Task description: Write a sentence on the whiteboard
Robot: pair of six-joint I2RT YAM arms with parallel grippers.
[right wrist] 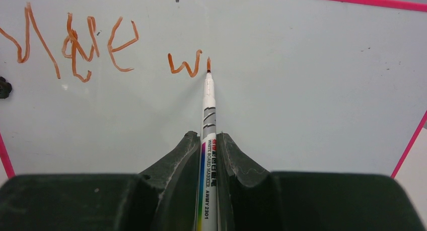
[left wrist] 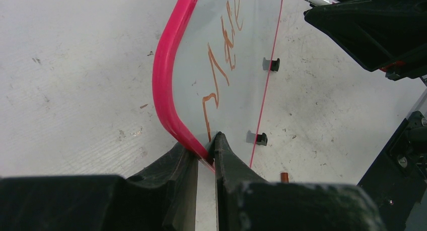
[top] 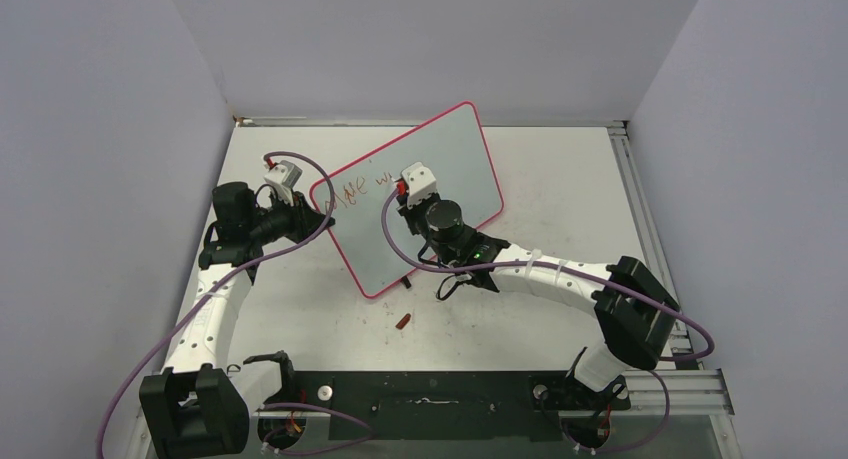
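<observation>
I see the whiteboard (top: pixel 465 169) in the middle of the top view, set askew on the table (top: pixel 570 189). The left gripper (left wrist: pixel 206 149) is clamped on the board's pink rim at a rounded corner, bottom centre of the left wrist view. The right gripper (right wrist: pixel 207 140) is closed on a white marker (right wrist: pixel 208 115) that runs up the centre of the right wrist view. Its tip touches the board just right of the "w". The sentence (right wrist: pixel 74 50) looks like "Made w" so far, in shaky red-brown strokes across the upper left of that frame.

I judge the board thin, stiff and light. It sits on two small black feet (left wrist: pixel 271 64), so pen pressure could slide or rock it unless the corner is held. The rim is the place to take it, since the smooth face is slippery and the ink there would smear. The marker is slim and slick. A mid-barrel grip suits it, but a hard push could drive it back through the fingers, so I would press lightly.
</observation>
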